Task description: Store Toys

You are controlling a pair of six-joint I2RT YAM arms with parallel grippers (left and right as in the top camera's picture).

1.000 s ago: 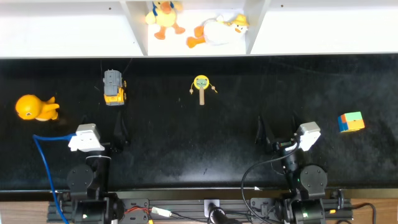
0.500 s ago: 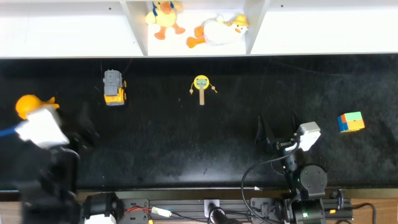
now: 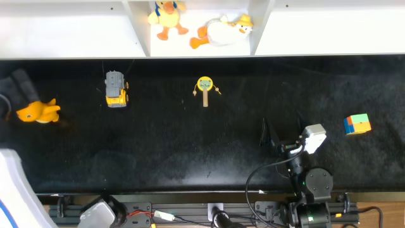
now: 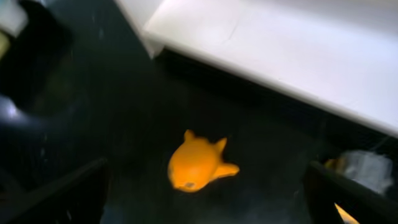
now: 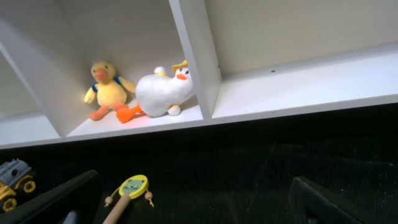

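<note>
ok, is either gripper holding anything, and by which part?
Nothing is held. The left gripper is open above the orange toy; the right gripper is open, empty.

Even light; white shelf [image 3: 69,28] bright, black mat [image 3: 190,145] dim

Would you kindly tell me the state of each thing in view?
orange toy: on mat, ungrasped
toy truck: upright on mat
rattle: flat on mat
colour cube: on mat
yellow duck: sitting in shelf
white duck: lying in shelf
left gripper: open, empty
right gripper: open, empty
</note>
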